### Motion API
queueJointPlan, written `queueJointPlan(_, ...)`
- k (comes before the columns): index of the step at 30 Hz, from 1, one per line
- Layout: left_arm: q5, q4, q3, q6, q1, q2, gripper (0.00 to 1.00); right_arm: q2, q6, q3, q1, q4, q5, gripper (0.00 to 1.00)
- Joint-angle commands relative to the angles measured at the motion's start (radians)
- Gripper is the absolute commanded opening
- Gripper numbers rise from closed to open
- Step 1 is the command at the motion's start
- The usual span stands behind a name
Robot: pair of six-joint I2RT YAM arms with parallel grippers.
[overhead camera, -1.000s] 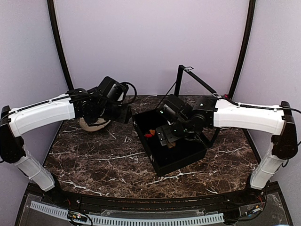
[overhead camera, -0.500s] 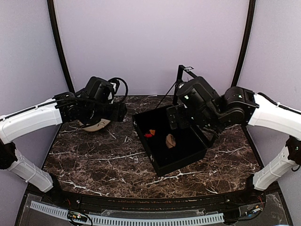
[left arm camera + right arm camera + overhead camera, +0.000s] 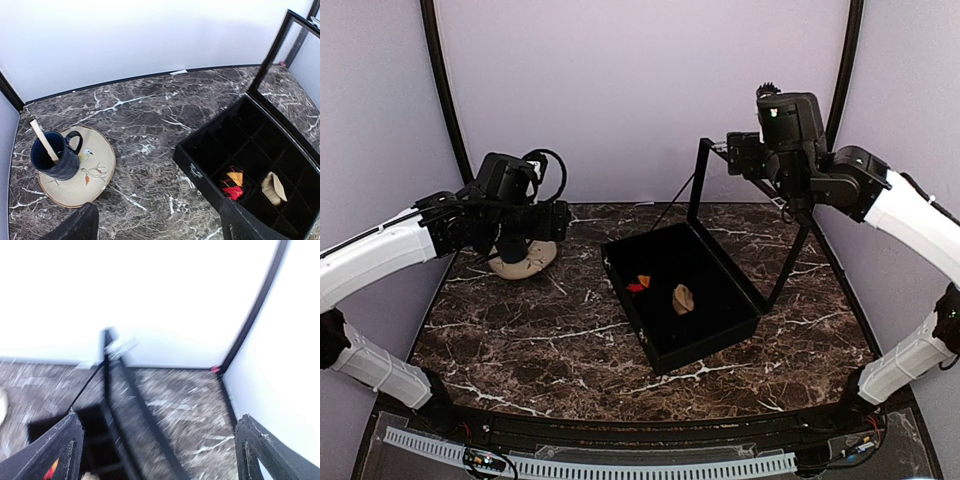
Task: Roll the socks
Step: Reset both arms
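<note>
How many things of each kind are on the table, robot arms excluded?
Rolled fabric socks: 2, tan-brown sock and black sock with red-orange diamonds
Black divided box: 1
Dark blue mug: 1
Pale wooden stick: 1
Round cream plate: 1
Total: 6

No legible text or markings

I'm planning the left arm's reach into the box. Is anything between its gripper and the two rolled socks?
Nothing visible does. Only bare tabletop lies between the left gripper and the black box, whose compartments hold the argyle sock and tan sock. The lid stands open on the far side.
</note>
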State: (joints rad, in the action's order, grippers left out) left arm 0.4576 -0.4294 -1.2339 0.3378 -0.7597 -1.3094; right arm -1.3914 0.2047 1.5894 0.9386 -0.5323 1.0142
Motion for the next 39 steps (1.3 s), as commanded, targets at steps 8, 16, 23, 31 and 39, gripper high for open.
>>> queueJointPlan(8,0.042,0.049,-0.012,-0.075,0.1,0.013,0.89,-0.082,-0.122,0.004,-0.411,0.258,-0.033,1.0)
queueJointPlan(16,0.056,0.106,0.036,-0.102,0.138,-0.001,0.9,-0.117,-0.002,-0.126,-0.669,0.269,-0.155,1.0)
queueJointPlan(23,0.055,0.179,0.104,-0.132,0.186,-0.006,0.9,-0.103,0.114,-0.295,-0.831,0.258,-0.294,1.0)
queueJointPlan(31,0.036,0.293,0.204,-0.155,0.194,-0.026,0.9,-0.142,0.209,-0.466,-0.852,0.222,-0.352,0.99)
queueJointPlan(39,0.024,0.411,0.281,-0.197,0.206,-0.034,0.9,-0.06,0.246,-0.601,-0.851,0.253,-0.392,0.99)
